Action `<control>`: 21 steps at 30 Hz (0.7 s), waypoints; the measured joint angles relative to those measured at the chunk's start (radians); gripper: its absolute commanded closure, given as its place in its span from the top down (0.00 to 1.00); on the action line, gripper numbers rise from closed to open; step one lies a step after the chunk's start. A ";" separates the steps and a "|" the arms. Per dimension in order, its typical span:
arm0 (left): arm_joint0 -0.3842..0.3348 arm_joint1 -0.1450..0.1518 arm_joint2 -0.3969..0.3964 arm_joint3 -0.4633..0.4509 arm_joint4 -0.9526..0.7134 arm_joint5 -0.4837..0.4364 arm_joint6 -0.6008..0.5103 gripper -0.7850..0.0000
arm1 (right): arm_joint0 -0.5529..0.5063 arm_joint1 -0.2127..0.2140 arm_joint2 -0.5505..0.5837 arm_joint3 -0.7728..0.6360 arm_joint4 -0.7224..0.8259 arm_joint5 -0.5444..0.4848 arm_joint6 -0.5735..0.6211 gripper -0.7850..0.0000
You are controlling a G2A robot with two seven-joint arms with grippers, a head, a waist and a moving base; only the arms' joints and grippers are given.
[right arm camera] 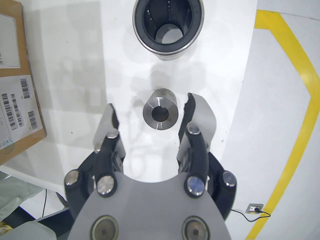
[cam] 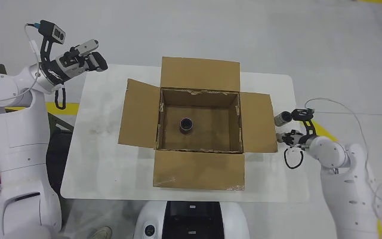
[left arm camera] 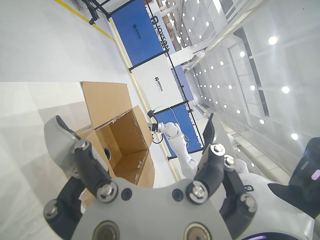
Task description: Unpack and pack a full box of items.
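An open cardboard box (cam: pixel 200 156) sits mid-table with all flaps folded out. Inside it lies one dark ring-shaped cylinder (cam: pixel 187 125), seen again in the left wrist view (left arm camera: pixel 107 152). To the right of the box, a large black-lined bearing cylinder (cam: pixel 283 117) (right arm camera: pixel 168 23) stands on the table. A small steel sleeve (right arm camera: pixel 160 112) stands just in front of it, between the open fingers of my right gripper (right arm camera: pixel 151 108) (cam: pixel 285 137), which do not touch it. My left gripper (cam: pixel 95 60) (left arm camera: pixel 135 123) hangs open and holding nothing above the table's far left corner.
The box's right flap (right arm camera: pixel 15 101) with barcode labels lies close beside the right gripper. The white table (cam: pixel 95 155) has bare room left of the box and along its front edge. Yellow floor tape (right arm camera: pixel 300 101) runs beyond the table's right edge.
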 measured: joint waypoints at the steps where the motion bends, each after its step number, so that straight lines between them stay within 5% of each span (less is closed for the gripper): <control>1: 0.000 0.000 0.000 0.000 0.000 0.000 0.000 1.00 | 0.001 0.001 -0.003 0.002 0.000 0.000 -0.001 0.42; 7: 0.000 0.000 0.000 0.000 0.000 0.000 0.000 1.00 | 0.007 0.005 -0.013 0.014 0.001 -0.003 0.003 0.35; 10: 0.000 0.000 0.000 0.000 0.000 0.000 0.000 1.00 | 0.006 0.007 -0.014 0.014 -0.002 0.000 0.001 0.03; 11: 0.000 0.000 0.000 0.000 0.000 0.000 0.000 1.00 | 0.004 0.008 -0.014 0.012 -0.004 0.000 0.000 0.00; 21: 0.000 0.000 0.000 0.000 0.000 0.000 0.000 1.00 | -0.057 0.026 0.053 -0.104 0.006 -0.006 0.031 0.00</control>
